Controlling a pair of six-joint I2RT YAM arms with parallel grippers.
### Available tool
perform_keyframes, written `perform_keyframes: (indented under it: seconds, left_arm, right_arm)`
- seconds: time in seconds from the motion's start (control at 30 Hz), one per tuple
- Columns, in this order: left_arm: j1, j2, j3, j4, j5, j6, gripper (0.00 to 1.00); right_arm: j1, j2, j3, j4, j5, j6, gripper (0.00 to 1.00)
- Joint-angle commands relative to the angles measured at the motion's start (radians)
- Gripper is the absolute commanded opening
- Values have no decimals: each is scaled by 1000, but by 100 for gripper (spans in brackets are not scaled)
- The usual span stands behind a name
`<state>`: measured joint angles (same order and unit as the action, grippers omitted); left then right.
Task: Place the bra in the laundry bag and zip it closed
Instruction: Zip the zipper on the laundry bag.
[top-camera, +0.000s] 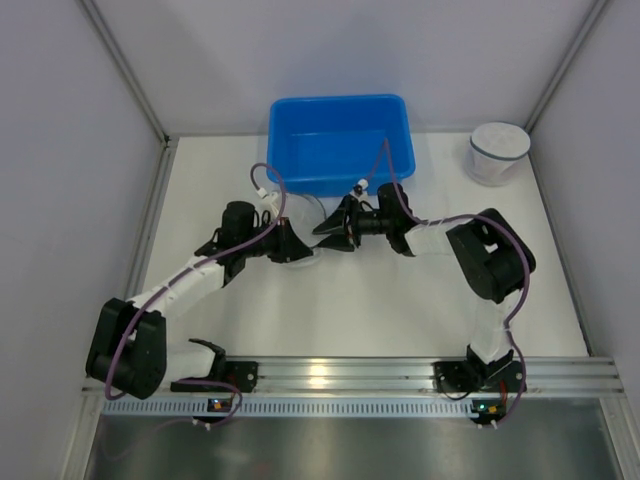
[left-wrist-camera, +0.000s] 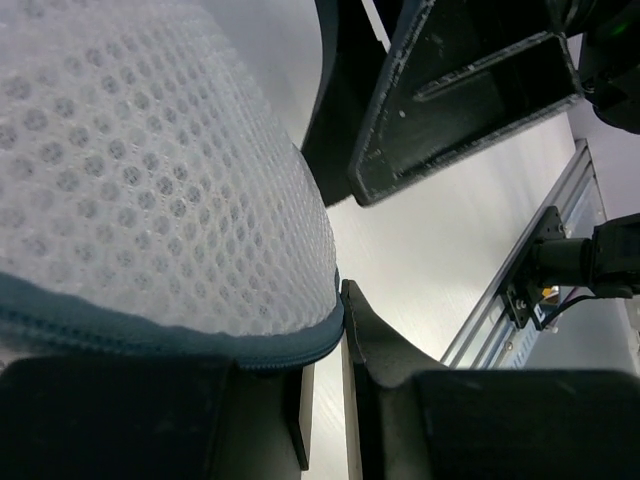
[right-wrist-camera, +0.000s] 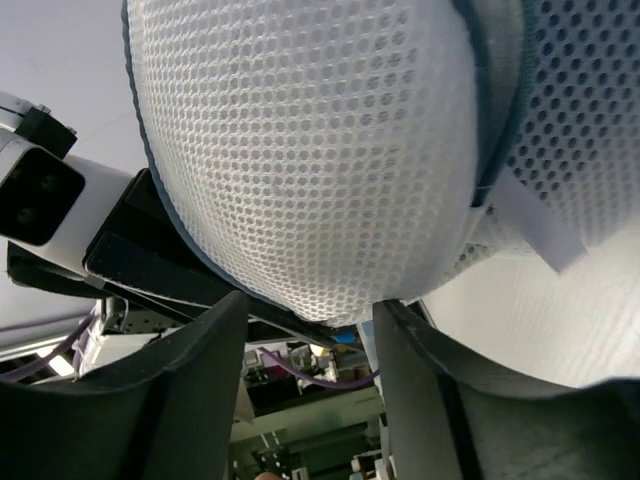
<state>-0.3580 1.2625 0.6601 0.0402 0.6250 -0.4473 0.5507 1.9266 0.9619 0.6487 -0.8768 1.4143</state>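
As far as I can judge from where I stand, the job is past its middle but not finished. On the white table (top-camera: 350, 310), just in front of the blue bin (top-camera: 338, 99), both arms meet over the laundry bag (right-wrist-camera: 300, 150), a domed pouch of white mesh. No bra lies loose on the table or in the bin, and the bag is plump and rounded. I'd guess the bra is inside, though the mesh hides it. What seems left is the zip. Its dark hem (left-wrist-camera: 200, 340) runs round the bag, but I cannot tell whether it is drawn shut.

For room, the bin's near wall sits close behind the wrists, so there is little slack that way. Bare table opens toward the rail (top-camera: 340, 375) and to either side, and the round white container (top-camera: 498, 152) is well apart at the far right. The two grippers crowd each other.

The right gripper (right-wrist-camera: 310, 305) stands well open, its fingers either side of the bag's lower bulge, pinching nothing. The left gripper (left-wrist-camera: 330, 380) shows only a thin slit between its jaws. The hem lies across one finger, and I cannot tell if it is caught. A small white tab (right-wrist-camera: 530, 225) juts out beside the seam; I can't say whether it is a label or a pull.
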Motion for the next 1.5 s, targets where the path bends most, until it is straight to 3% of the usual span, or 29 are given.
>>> perform_keyframes:
  seconds: [0.0,0.23,0.33,0.37,0.53,0.7,0.73,0.8,0.83,0.9,0.93,1.23,1.47]
  left_arm:
    - [1,-14,18,49,81,-34,0]
    - [17,37,15,131,117,-108,0]
    - [27,43,15,142,130,-122,0]
    - [30,43,15,142,131,-123,0]
    - [39,46,16,147,151,-140,0]
    - [37,46,6,147,176,-151,0]
    - [37,46,4,147,189,-151,0]
    - [37,44,0,147,206,-159,0]
    - [37,38,-1,142,215,-157,0]
    - [39,34,3,109,237,-146,0]
    - [42,31,1,98,246,-145,0]
    - [67,-14,4,-34,308,-74,1]
    - [73,14,18,-22,300,-71,15]
  right_arm:
    - [-32,-79,21,-118,-1,-138,56]
    - [-14,-100,-31,-189,-16,-176,66]
    - [14,-78,-22,-155,-7,-137,81]
    - [20,-71,-14,-140,-7,-103,90]
    - [58,-26,3,-86,42,-48,95]
    - [61,23,9,0,87,31,83]
    - [60,26,8,-3,94,38,69]
    - [55,26,6,-14,126,29,51]
    - [52,26,6,-26,136,11,34]
    - [38,25,9,-63,157,-14,17]
    - [34,22,8,-85,179,-37,3]
    - [-17,12,37,-141,234,-147,0]
    - [-20,9,34,-100,222,-126,0]
